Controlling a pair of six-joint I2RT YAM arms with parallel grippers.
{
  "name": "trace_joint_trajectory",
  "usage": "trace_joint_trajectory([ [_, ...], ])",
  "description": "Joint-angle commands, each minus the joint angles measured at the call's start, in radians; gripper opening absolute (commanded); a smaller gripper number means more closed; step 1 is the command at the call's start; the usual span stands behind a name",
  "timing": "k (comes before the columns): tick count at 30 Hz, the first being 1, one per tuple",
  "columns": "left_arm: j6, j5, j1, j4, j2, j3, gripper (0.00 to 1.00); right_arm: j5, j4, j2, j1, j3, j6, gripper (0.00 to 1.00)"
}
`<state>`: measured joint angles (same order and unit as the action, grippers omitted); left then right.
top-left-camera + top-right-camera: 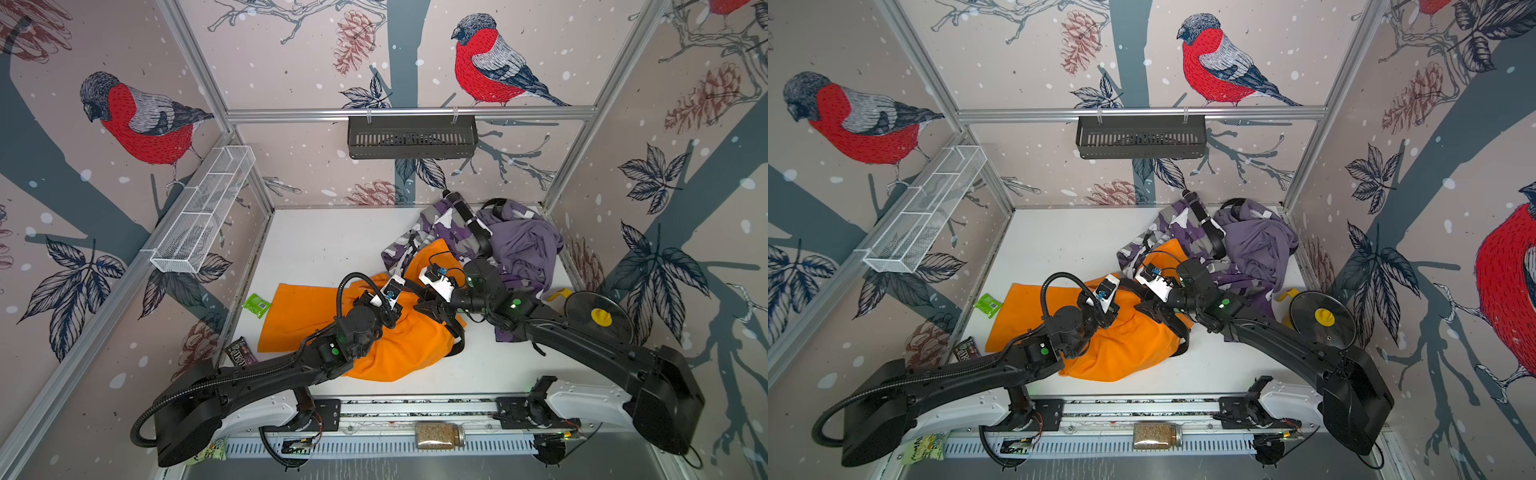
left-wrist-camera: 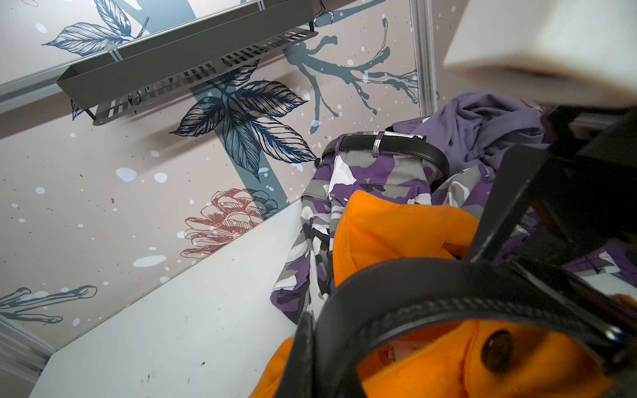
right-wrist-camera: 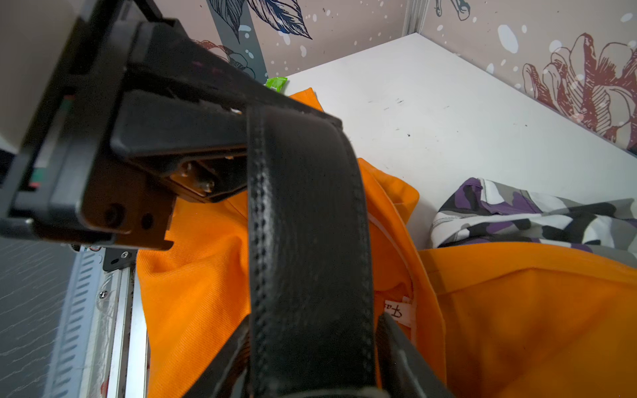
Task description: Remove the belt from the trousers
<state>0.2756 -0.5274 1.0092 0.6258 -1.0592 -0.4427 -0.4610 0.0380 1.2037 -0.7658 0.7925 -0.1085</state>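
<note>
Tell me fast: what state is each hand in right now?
Left hand: closed on the black belt.
Right hand: straddles the belt; cannot tell whether it is gripping.

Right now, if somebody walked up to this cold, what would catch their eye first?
The crumpled bright orange trousers mid-table grab attention first, where the left gripper and right gripper meet over them on a black stitched leather belt. Next come the purple camouflage trousers heaped at the table's back right, and the big red-breasted birds printed on the walls.
</note>
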Motion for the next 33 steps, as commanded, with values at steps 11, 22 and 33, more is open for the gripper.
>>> trace_joint_trajectory([
  [11, -0.021, -0.038, -0.003, 0.051, 0.009, -0.005, 0.0, 0.081, 0.005, -0.017, -0.012, 0.006, -0.005, 0.24],
  [22, -0.083, -0.16, -0.041, 0.033, 0.059, 0.04, 0.0, 0.059, 0.051, -0.098, 0.058, -0.021, 0.004, 0.0],
  [33, -0.186, -0.213, -0.164, 0.011, 0.108, 0.028, 0.0, 0.032, 0.102, -0.103, 0.103, -0.022, 0.0, 0.0],
])
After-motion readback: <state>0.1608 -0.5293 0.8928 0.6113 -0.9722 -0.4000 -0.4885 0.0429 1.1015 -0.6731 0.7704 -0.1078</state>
